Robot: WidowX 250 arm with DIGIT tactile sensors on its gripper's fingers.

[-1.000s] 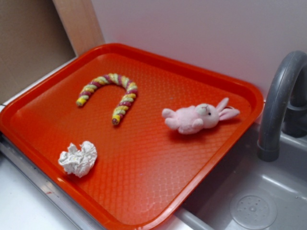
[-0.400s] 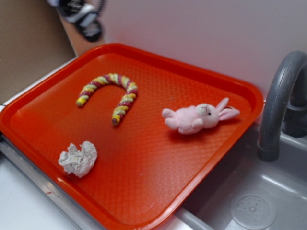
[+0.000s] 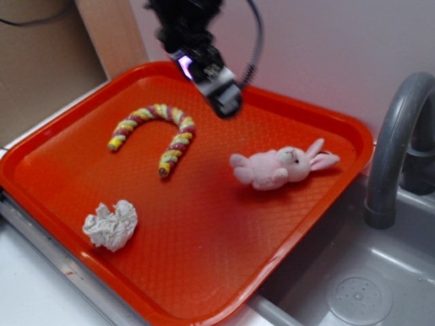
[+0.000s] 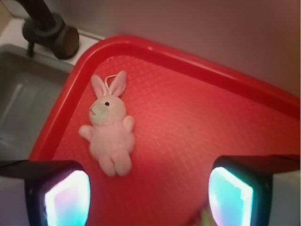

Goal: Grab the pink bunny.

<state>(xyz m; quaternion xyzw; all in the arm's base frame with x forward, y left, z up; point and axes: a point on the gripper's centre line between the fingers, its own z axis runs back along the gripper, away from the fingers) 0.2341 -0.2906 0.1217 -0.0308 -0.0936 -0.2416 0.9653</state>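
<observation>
The pink bunny (image 3: pixel 280 167) lies on its side on the right part of the red tray (image 3: pixel 204 272), ears pointing toward the faucet. In the wrist view the pink bunny (image 4: pixel 109 130) lies flat, head toward the tray's far corner, just ahead and left of the jaws. My gripper (image 3: pixel 221 92) hovers above the tray's back edge, up and left of the bunny, apart from it. The gripper (image 4: pixel 148 195) is open, with only bare tray (image 4: pixel 188 117) between its glowing pads (image 4: pixel 68 197).
A curved pink-yellow-green rope toy (image 3: pixel 156 132) lies on the tray's left half. A crumpled white paper ball (image 3: pixel 111 225) sits near the front left rim. A grey faucet (image 3: pixel 397 146) and sink basin (image 3: pixel 357 295) stand right of the tray. A white wall rises behind.
The gripper has come into view from the upper left and moved right and down over the tray's back edge. Bunny, rope toy and paper ball have not moved.
</observation>
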